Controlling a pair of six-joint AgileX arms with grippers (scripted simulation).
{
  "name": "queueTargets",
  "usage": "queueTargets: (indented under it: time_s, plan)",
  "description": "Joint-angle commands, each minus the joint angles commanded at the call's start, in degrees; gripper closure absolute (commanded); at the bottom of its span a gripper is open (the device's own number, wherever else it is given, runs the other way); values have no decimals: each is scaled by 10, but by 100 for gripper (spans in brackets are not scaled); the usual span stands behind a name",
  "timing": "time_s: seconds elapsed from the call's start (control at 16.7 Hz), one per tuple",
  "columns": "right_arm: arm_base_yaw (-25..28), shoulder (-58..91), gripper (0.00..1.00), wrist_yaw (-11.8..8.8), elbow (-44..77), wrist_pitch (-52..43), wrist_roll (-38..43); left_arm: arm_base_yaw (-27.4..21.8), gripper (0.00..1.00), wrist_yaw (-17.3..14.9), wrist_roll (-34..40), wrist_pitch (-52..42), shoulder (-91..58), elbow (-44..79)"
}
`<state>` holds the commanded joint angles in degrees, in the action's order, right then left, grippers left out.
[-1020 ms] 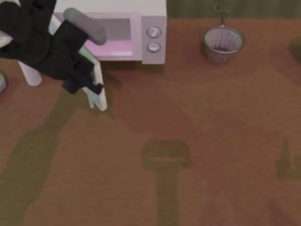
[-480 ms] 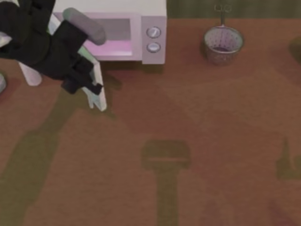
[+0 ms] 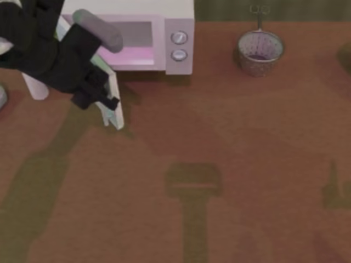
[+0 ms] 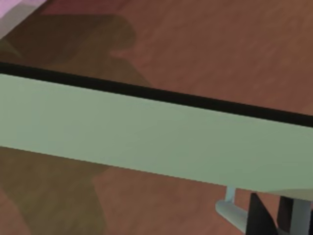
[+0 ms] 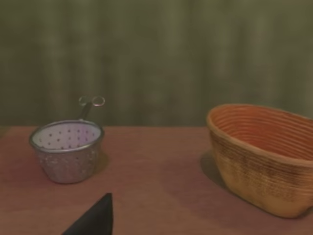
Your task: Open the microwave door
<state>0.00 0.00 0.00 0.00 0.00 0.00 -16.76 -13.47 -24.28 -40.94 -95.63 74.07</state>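
A: Top view puts the left pincer (image 3: 112,103) at the free edge of the microwave door (image 3: 114,96), which stands swung out from the microwave (image 3: 159,38) toward the near side of the counter (image 3: 230,164).

B: Is it clenched on the door?

A: It looks clamped on the handle edge, though the black arm covers most of the contact, so I say that with some doubt. In the left wrist view the door's pale face fills the middle as one long band, with a dark finger beside a slim pale bar at the corner.

B: Which way does the door lie from the pincer?

A: It runs from the pincer back toward the microwave's front left corner, where the hinge should be. Its long axis stands at a slant to the microwave front, so the pinkish cavity is already exposed. Any further swing, I judge, would carry the pincer leftward around that hinge.

B: And the right arm?

A: Parked out of the top view; its own camera shows only a dark fingertip, a metal strainer (image 5: 66,149) and a wicker basket (image 5: 264,156). The left arm is plainly nearer.
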Motion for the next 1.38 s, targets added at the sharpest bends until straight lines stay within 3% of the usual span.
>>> queueTargets:
  time_s: [0.6,1.08,1.38]
  plan:
    - [0,0,0,0,0,0,0,-1,100,-3,-1,-1,-2,-2]
    - [0,0,0,0,0,0,0,44,100,-50,-107,-33,9,-7]
    - [0,0,0,0,0,0,0,48,100,-55,-117,-36,10,-8]
